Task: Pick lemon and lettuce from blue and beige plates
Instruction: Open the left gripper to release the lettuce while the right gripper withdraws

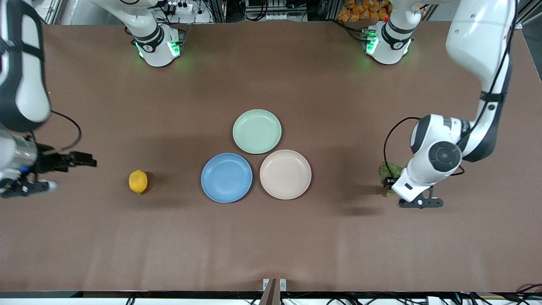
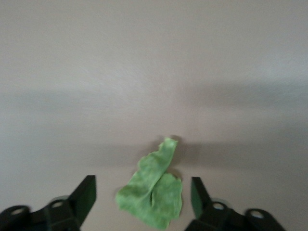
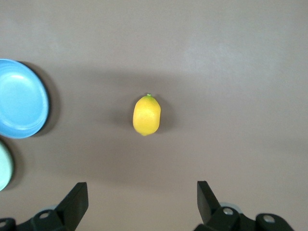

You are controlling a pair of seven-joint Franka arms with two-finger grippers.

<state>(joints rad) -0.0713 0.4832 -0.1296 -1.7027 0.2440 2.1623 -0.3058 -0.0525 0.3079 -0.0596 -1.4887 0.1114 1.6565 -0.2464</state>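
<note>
The yellow lemon (image 1: 138, 181) lies on the bare table, beside the blue plate (image 1: 226, 177) toward the right arm's end; it also shows in the right wrist view (image 3: 146, 114). My right gripper (image 1: 87, 161) (image 3: 140, 199) is open and empty, up over the table's right-arm end, apart from the lemon. The green lettuce leaf (image 1: 390, 171) (image 2: 153, 192) lies on the table toward the left arm's end from the beige plate (image 1: 285, 174). My left gripper (image 1: 388, 184) (image 2: 143, 197) is open, above the lettuce.
A pale green plate (image 1: 257, 131) sits farther from the front camera, close to the blue and beige plates. All three plates hold nothing. The blue plate (image 3: 19, 98) and the green plate's rim (image 3: 4, 166) show in the right wrist view.
</note>
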